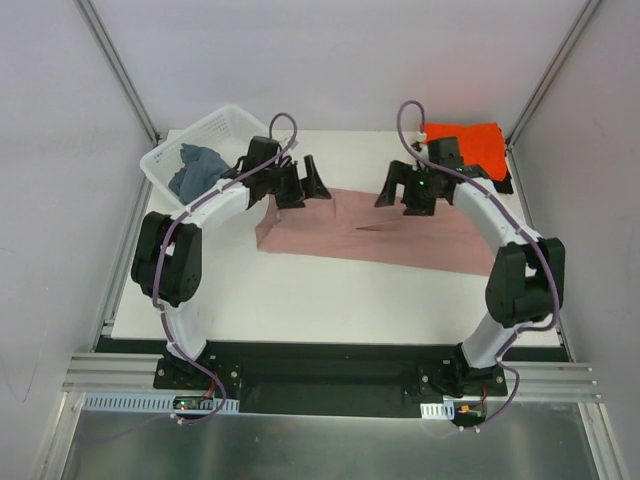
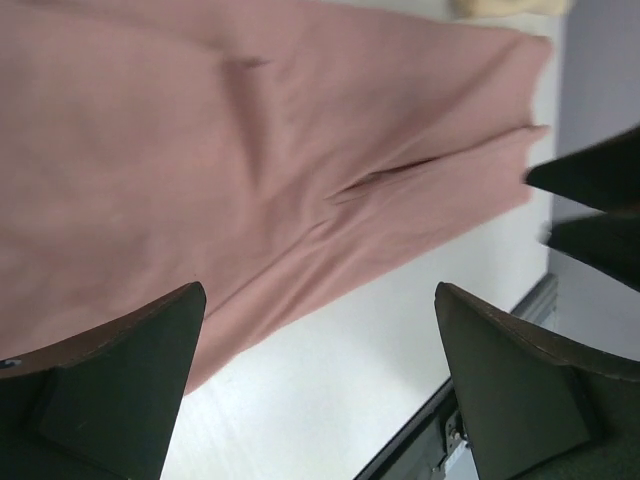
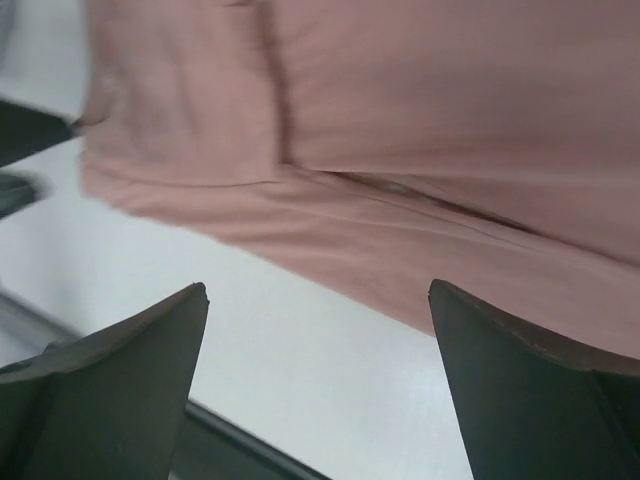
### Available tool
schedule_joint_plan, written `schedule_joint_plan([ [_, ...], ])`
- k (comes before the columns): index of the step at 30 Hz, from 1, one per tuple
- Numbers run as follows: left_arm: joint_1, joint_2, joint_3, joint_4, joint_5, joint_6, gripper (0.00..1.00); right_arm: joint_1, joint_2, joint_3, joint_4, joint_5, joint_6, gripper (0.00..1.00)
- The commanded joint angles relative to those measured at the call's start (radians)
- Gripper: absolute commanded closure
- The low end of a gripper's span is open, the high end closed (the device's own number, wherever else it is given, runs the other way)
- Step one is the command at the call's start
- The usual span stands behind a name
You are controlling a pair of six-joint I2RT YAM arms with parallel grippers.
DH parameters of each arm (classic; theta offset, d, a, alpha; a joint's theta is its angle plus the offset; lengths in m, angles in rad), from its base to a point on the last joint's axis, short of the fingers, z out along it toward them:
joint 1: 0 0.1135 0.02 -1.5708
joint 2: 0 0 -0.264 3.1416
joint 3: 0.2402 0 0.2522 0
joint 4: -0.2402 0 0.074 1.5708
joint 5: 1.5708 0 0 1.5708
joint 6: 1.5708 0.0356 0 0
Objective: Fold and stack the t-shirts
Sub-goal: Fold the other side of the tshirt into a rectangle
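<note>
A dusty-pink t-shirt (image 1: 370, 235) lies folded into a long flat band across the middle of the table. It also shows in the left wrist view (image 2: 250, 150) and the right wrist view (image 3: 400, 130). My left gripper (image 1: 303, 186) is open and empty above the band's far left end. My right gripper (image 1: 400, 190) is open and empty above the band's far edge, right of centre. A bright orange t-shirt (image 1: 464, 142) lies folded at the far right corner, partly behind the right arm. A bit of the black shirt shows under the orange one; a cream edge (image 2: 510, 8) shows in the left wrist view.
A white plastic basket (image 1: 200, 150) stands at the far left corner with a grey-blue cloth (image 1: 196, 168) in it. The table's front edge meets a black rail (image 1: 330, 365). Metal frame posts rise at both far corners.
</note>
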Motion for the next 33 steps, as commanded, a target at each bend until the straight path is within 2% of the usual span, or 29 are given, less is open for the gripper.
schedule_joint_plan([
  [1, 0.033, -0.003, -0.135, -0.018, -0.045, -0.014, 0.01, 0.113, 0.159, 0.198, 0.171, -0.312, 0.029, 0.03],
  [7, 0.048, -0.014, -0.249, -0.020, -0.098, -0.025, 0.01, 0.202, 0.474, 0.471, 0.180, -0.332, 0.145, 0.03],
  [11, 0.076, -0.010, -0.302, -0.020, -0.116, -0.025, 0.01, 0.221, 0.604, 0.560, 0.218, -0.363, 0.213, 0.03],
  [16, 0.093, -0.008, -0.321, -0.018, -0.123, -0.017, 0.01, 0.204, 0.720, 0.662, 0.176, -0.265, 0.219, 0.03],
  [20, 0.102, -0.008, -0.323, -0.027, -0.148, -0.002, 0.01, 0.193, 0.803, 0.775, 0.047, -0.072, 0.137, 0.03],
  [23, 0.113, -0.002, -0.312, -0.036, -0.148, 0.009, 0.01, 0.175, 0.796, 0.766, 0.018, -0.070, 0.109, 0.03],
  [29, 0.114, -0.006, -0.280, -0.078, -0.188, 0.027, 0.01, 0.129, 0.679, 0.708, -0.036, 0.014, 0.006, 0.04],
  [33, 0.114, -0.023, -0.241, -0.095, -0.143, 0.029, 0.01, 0.071, 0.587, 0.699, -0.074, -0.050, -0.051, 0.03],
])
